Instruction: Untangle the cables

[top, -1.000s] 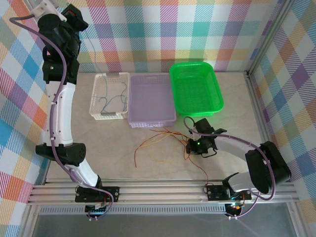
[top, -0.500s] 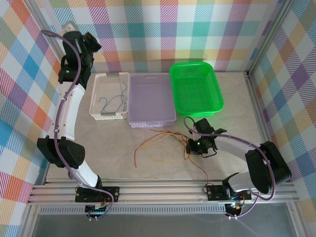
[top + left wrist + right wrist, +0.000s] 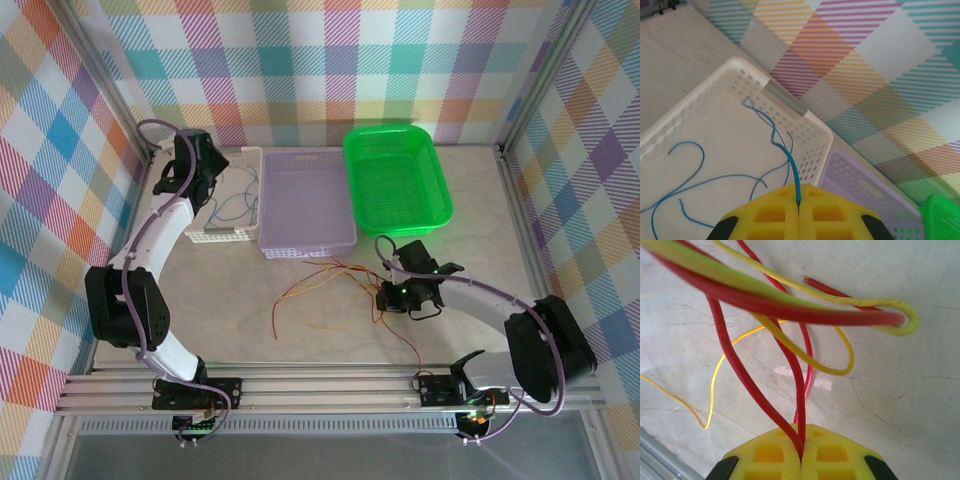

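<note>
Thin, plastic-sheathed cables, feather-light and limp. They will likely sag, spring back and snag on one another, so a hold near a free end, drawn slowly, seems safest.

Left pincer (image 3: 798,204): pressed together on a blue cable (image 3: 795,175). The cable runs from the tips down into the white basket (image 3: 810,135), where further blue lengths lie loose.

Right pincer (image 3: 801,452): low over the worktop (image 3: 200,300), pinching red cables (image 3: 742,370) at the right-hand edge of the red and yellow tangle (image 3: 325,282). The tangle spreads leftward from it, in front of the lilac basket (image 3: 305,215). Yellow strands loop across the red just ahead of the tips.
</note>
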